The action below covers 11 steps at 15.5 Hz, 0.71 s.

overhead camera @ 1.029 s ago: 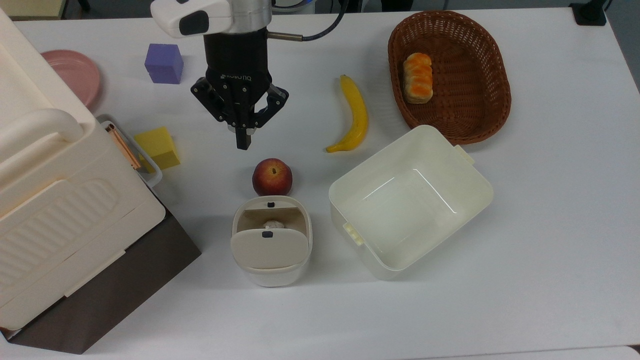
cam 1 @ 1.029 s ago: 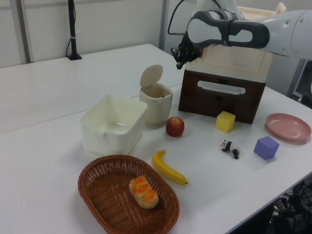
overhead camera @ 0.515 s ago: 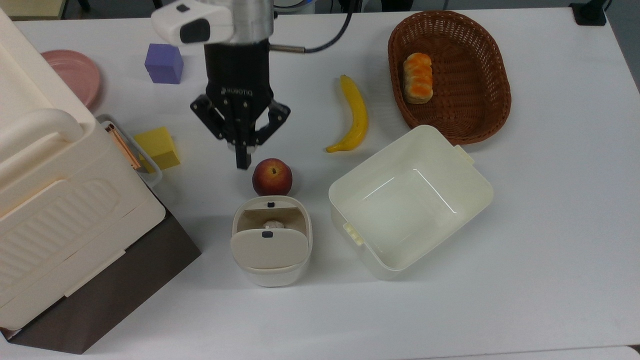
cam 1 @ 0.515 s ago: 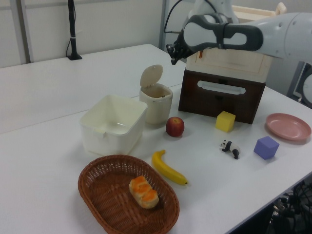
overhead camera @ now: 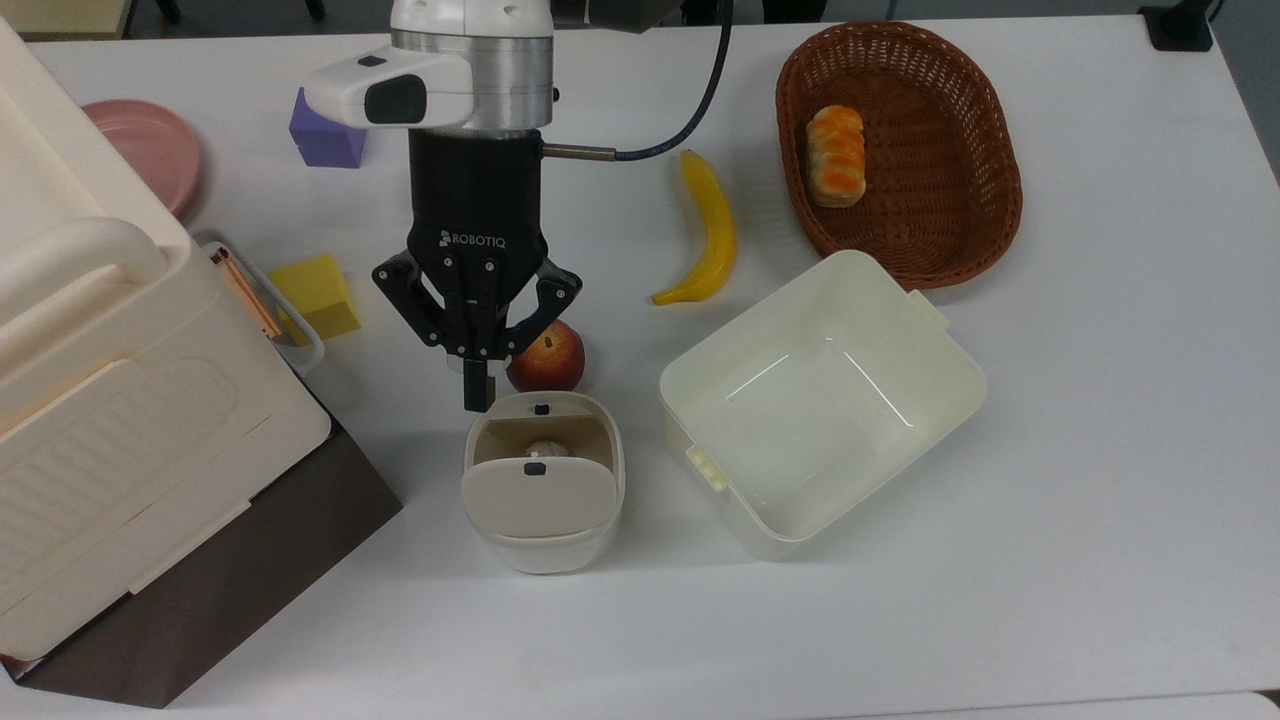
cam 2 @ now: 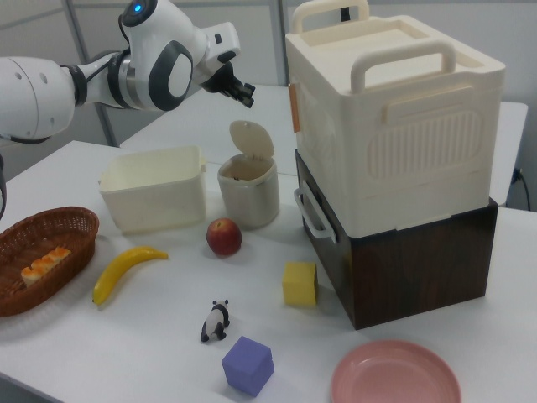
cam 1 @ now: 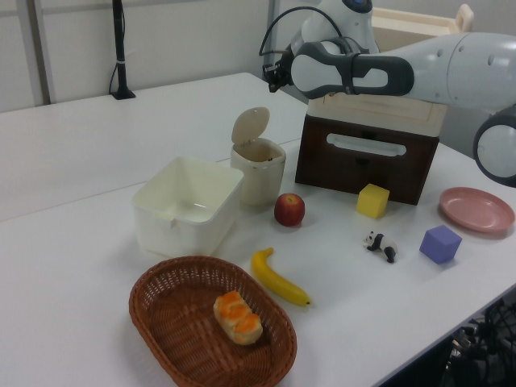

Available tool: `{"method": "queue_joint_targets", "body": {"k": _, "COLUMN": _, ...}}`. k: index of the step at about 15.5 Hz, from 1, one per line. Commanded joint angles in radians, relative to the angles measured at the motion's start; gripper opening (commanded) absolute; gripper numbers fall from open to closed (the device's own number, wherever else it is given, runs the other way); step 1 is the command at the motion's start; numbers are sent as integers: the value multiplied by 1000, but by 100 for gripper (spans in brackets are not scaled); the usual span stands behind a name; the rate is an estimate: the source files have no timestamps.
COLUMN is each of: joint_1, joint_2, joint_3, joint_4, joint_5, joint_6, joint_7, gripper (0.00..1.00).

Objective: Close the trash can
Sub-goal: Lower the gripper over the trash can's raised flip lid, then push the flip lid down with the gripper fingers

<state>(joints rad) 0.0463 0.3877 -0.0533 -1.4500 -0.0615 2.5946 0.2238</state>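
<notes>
The trash can [overhead camera: 543, 540] is a small cream bin standing just below the apple [overhead camera: 556, 364] in the top view. Its beige lid [overhead camera: 538, 497] stands raised, leaving the inside open with something pale lying in it. The lid [cam 1: 251, 126] tilts up above the bin [cam 1: 260, 171] in the left view, as the lid [cam 2: 252, 139] does in the right view. My gripper [overhead camera: 479, 392] is shut with nothing held, its tip over the can's upper-left rim in the top view. It hangs well above the lid in the left view [cam 1: 274, 76] and the right view [cam 2: 244, 94].
A lidless cream tub [overhead camera: 930, 330] sits to the top view's right of the can. A big cream box with a handle [overhead camera: 100, 400] stands to the top view's left. A banana [overhead camera: 708, 232], a basket [overhead camera: 985, 150] with bread, a yellow block [overhead camera: 315, 292], a purple cube [overhead camera: 320, 145], a pink plate [overhead camera: 150, 150] and a toy panda [cam 1: 379, 244] lie around.
My gripper has moved down the top view, from above the apple to the can's upper rim, staying shut. In the left view it shifted left, towards the raised lid. The lid has not moved.
</notes>
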Motion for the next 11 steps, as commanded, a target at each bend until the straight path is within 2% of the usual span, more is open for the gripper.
{"method": "queue_joint_targets", "body": {"k": 1, "joint_1": 12, "joint_2": 43, "joint_3": -10, "joint_4": 19, "joint_5": -32, "joint_6": 54, "joint_7": 9, "gripper": 1}}
{"method": "queue_joint_targets", "body": {"k": 5, "joint_1": 12, "joint_2": 94, "joint_3": -10, "joint_4": 89, "joint_5": -41, "joint_6": 61, "joint_7": 9, "gripper": 1}}
{"method": "queue_joint_targets", "body": {"k": 11, "joint_1": 27, "joint_2": 106, "joint_3": -10, "joint_4": 95, "joint_5": -70, "joint_6": 96, "joint_7": 6, "gripper": 1}}
